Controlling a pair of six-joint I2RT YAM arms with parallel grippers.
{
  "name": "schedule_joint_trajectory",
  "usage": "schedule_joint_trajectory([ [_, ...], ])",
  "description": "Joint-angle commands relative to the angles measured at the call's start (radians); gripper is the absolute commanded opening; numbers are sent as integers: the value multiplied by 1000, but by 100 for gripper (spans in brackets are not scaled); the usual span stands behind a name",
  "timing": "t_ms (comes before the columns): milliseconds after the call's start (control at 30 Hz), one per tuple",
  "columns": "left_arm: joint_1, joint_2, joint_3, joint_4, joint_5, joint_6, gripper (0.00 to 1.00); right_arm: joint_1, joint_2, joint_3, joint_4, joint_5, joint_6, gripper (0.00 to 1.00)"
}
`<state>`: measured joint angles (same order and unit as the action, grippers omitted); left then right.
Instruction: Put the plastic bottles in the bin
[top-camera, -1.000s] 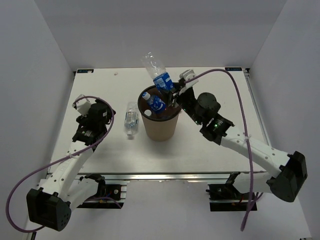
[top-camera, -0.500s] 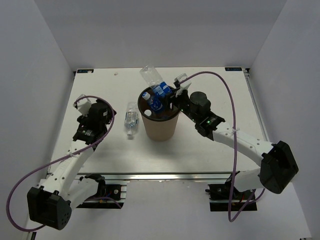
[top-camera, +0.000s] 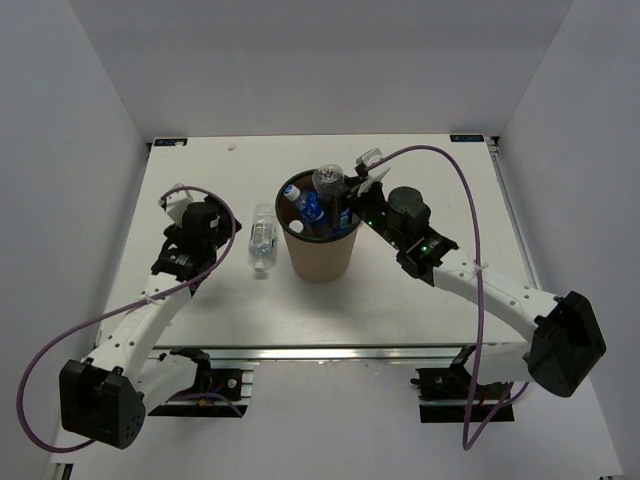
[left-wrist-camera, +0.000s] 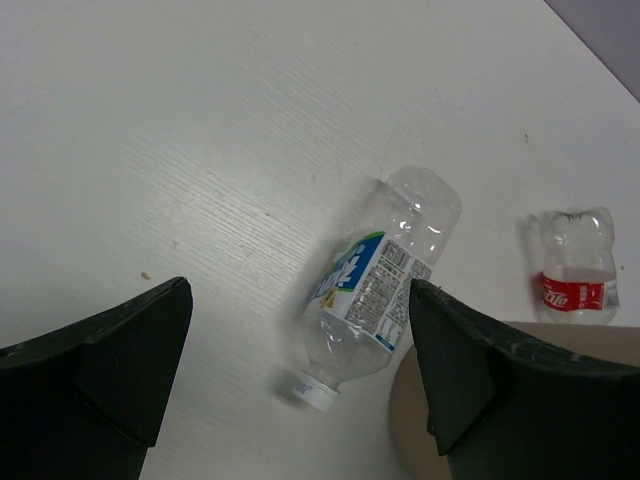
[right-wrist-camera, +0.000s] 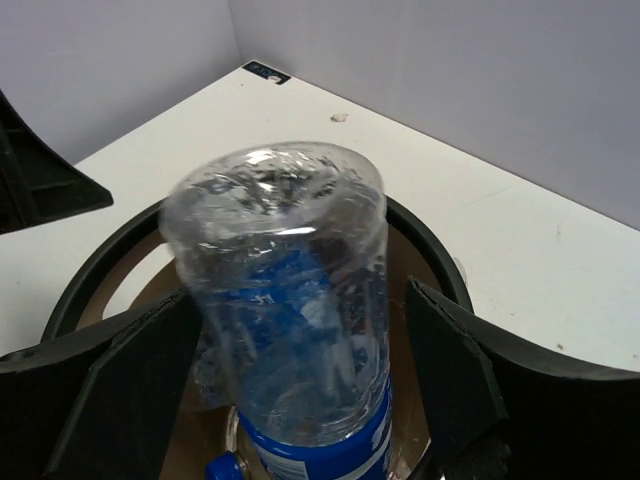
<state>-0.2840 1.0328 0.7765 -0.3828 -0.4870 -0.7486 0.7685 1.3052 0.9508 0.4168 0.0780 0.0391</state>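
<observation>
Bottle (right-wrist-camera: 275, 300) base-up in bin (right-wrist-camera: 432, 262) between spread right tool (right-wrist-camera: 300, 300); left tool (left-wrist-camera: 300, 290) spread, red-labelled bottle (left-wrist-camera: 572, 265) in its view alone.

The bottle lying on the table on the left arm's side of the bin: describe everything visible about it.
The lying bottle is clear, thin plastic, apparently empty, with a blue, green and white label around its middle and a white cap. It lies on its side on the white table, cap toward the arms' bases, close beside the bin; whether they touch is unclear. The open left gripper hangs above the table to the left of it without touching.
</observation>
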Motion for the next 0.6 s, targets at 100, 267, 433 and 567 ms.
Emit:
schedule_joint_trajectory([
  [100, 3, 44, -9, 154, 192, 121, 98, 0, -106, -24, 42, 43, -16, 87],
  [267, 2, 156, -10, 254, 297, 166, 98, -3, -234, -6, -21, 144, -16, 89],
  [433, 3, 309, 29, 334, 340, 206, 98, -3, -372, -66, -72, 184, -4, 89],
  [567, 17, 475, 130, 375, 416, 299, 98, -3, -496, -136, -98, 200, 19, 89],
])
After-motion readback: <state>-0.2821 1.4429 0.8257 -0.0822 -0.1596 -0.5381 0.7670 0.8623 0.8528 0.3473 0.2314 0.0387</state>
